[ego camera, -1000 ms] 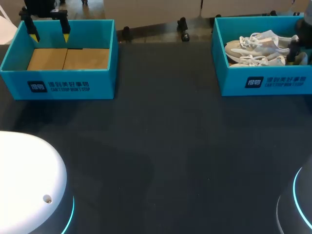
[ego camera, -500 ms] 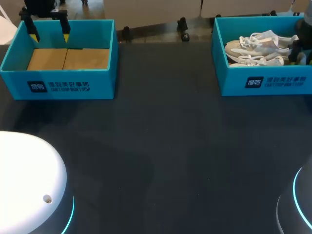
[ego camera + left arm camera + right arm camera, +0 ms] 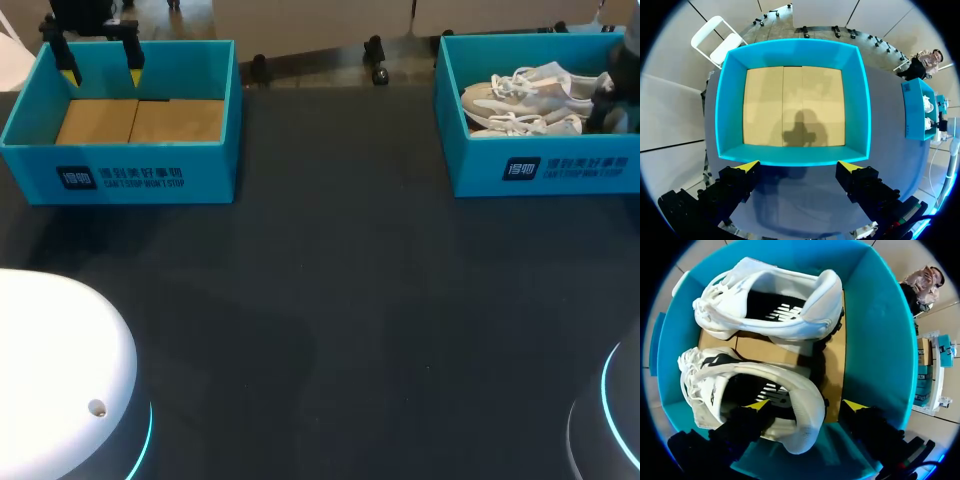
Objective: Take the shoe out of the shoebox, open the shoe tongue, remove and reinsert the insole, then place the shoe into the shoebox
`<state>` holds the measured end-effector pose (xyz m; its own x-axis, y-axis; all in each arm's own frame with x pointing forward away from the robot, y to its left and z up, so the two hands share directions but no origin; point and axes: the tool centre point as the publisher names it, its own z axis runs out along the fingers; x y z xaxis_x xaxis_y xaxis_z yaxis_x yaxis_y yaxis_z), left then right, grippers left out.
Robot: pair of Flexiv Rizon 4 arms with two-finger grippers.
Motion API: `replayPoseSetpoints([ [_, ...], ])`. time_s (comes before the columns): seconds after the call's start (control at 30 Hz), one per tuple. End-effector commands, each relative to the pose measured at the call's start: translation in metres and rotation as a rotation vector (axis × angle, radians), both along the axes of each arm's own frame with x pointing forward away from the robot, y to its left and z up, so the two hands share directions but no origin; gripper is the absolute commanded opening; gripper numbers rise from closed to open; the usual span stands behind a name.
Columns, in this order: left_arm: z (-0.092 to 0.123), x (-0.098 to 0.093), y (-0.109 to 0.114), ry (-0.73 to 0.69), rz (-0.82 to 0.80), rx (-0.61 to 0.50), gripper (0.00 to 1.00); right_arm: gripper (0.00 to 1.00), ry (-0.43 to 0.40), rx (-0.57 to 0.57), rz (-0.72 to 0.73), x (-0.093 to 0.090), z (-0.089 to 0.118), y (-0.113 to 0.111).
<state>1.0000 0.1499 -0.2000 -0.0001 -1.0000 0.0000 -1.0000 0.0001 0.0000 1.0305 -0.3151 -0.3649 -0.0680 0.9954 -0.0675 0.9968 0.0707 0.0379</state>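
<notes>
Two open blue shoeboxes stand well apart at the far side of the dark bench. The left shoebox holds nothing but its brown cardboard floor. The left gripper hangs above that box by its near wall, touching nothing, its fingers spread wide apart, with the yellow tips pointing down. From the left wrist, the box lies ahead of the gripper, with one blue wall running between the two tips.

The right shoebox holds a pair of white laced shoes lying side by side on the cardboard, heels toward the right arm. The right gripper is down inside this box at the heel end of one shoe. Its fingers are apart and straddle the heel collar: one finger sits inside the shoe's opening over the dark insole, and the other is outside, between the heel and the box wall. I cannot tell if either finger presses on the collar. The second shoe lies just beside the first, farther ahead of the gripper, with its own dark insole showing.
</notes>
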Motion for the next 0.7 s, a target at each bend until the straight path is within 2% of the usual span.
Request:
replayPoseSetpoints([
  [0.03, 0.0, 0.0, 0.0, 0.0, 0.0, 0.0, 1.0, 0.89, 0.011, 0.005, -0.001, 0.005, -0.006, -0.001],
  [0.2, 0.0, 0.0, 0.0, 0.0, 0.0, 0.0, 1.0, 0.89, 0.017, 0.012, -0.003, 0.006, -0.009, -0.001],
  [0.27, 0.0, 0.0, 0.0, 0.0, 0.0, 0.0, 1.0, 0.83, 0.021, 0.016, -0.004, 0.006, -0.01, 0.0],
  [0.33, 0.0, 0.0, 0.0, 0.0, 0.0, 0.0, 1.0, 0.71, 0.028, 0.02, -0.009, 0.005, -0.012, 0.002],
  [0.4, 0.0, 0.0, 0.0, 0.0, 0.0, 0.0, 1.0, 0.52, 0.032, 0.024, -0.014, 0.004, -0.013, 0.003],
  [0.47, 0.0, 0.0, 0.0, 0.0, 0.0, 0.0, 1.0, 0.46, 0.037, 0.03, -0.026, 0.001, -0.015, 0.004],
  [0.5, 0.0, 0.0, 0.0, 0.0, 0.0, 0.0, 1.0, 0.35, 0.041, 0.029, -0.038, 0.0, -0.016, 0.004],
  [0.53, 0.0, 0.0, 0.0, 0.0, 0.0, 0.0, 1.0, 0.09, 0.045, 0.029, -0.045, -0.001, -0.017, 0.005],
  [0.57, 0.0, 0.0, 0.0, 0.0, 0.0, 0.0, 1.0, 0.0, 0.045, 0.03, -0.046, -0.002, -0.017, 0.005],
  [0.7, 0.0, 0.0, 0.0, 0.0, 0.0, 0.0, 1.0, 0.0, 0.039, 0.033, -0.066, -0.006, -0.016, 0.006],
])
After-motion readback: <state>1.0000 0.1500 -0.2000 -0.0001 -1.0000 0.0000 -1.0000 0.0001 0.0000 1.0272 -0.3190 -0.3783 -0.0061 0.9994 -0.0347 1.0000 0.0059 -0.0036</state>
